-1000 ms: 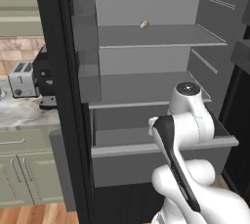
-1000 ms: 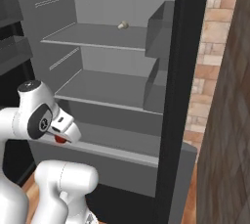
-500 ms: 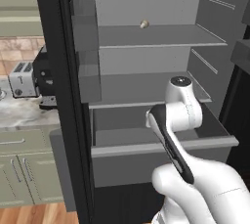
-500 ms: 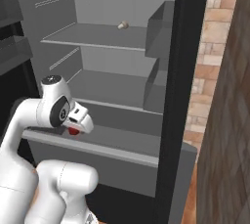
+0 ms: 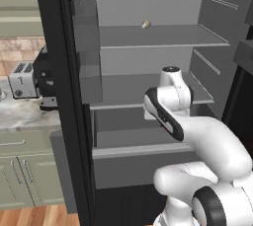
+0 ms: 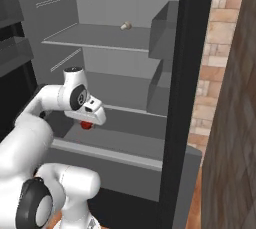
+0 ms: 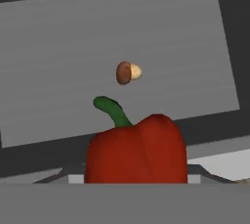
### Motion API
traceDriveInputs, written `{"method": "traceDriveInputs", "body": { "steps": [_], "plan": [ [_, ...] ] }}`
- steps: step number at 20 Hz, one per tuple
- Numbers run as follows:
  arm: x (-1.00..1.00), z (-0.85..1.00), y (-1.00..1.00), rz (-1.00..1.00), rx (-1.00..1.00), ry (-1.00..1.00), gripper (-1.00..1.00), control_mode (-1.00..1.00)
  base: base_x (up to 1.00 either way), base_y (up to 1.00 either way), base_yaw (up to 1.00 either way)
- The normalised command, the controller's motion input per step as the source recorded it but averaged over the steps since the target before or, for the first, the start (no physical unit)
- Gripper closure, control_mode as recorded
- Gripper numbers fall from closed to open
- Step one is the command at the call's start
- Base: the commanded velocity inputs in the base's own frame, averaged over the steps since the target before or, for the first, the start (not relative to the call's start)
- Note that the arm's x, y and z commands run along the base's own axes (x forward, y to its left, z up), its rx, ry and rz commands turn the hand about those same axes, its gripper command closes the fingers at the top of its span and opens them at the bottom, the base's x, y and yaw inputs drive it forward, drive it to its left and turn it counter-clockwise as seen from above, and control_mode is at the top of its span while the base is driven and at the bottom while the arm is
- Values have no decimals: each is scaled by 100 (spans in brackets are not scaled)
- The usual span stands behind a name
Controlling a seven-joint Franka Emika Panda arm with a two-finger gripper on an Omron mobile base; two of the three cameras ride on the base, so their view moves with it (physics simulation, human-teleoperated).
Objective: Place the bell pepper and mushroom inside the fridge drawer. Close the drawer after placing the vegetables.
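Note:
My gripper (image 6: 88, 119) is shut on the bell pepper (image 6: 86, 125), a glossy red one with a green stem, large at the bottom of the hand view (image 7: 136, 152). It hangs low over the open fridge drawer (image 6: 107, 159), a wide grey box pulled out of the black fridge (image 5: 148, 163). Past the pepper in the hand view, the mushroom (image 7: 128, 73) lies on its side on a flat grey floor, brown cap to the left; this looks like the drawer's bottom. The pepper hides my fingertips.
Grey shelves (image 5: 158, 37) span the fridge above the drawer, and a small pale tan thing (image 5: 145, 23) sits on the upper one. Door bins (image 5: 86, 47) jut out at the left. A toaster (image 5: 22, 79) stands on the counter beyond the door.
The arm has swung forward into the fridge, carrying the pepper from in front of the drawer to over its inside. The grip is unchanged.

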Motion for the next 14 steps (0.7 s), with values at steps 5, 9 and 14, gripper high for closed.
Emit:
{"method": "traceDriveInputs", "body": {
  "steps": [5,9,14],
  "plan": [
    [52,-40,0,3,0,9,100,-100,0,0,0],
    [26,-59,0,6,0,6,100,-100,0,0,0],
    [5,-64,-4,10,0,1,100,-100,0,0,0]
  ]
}}
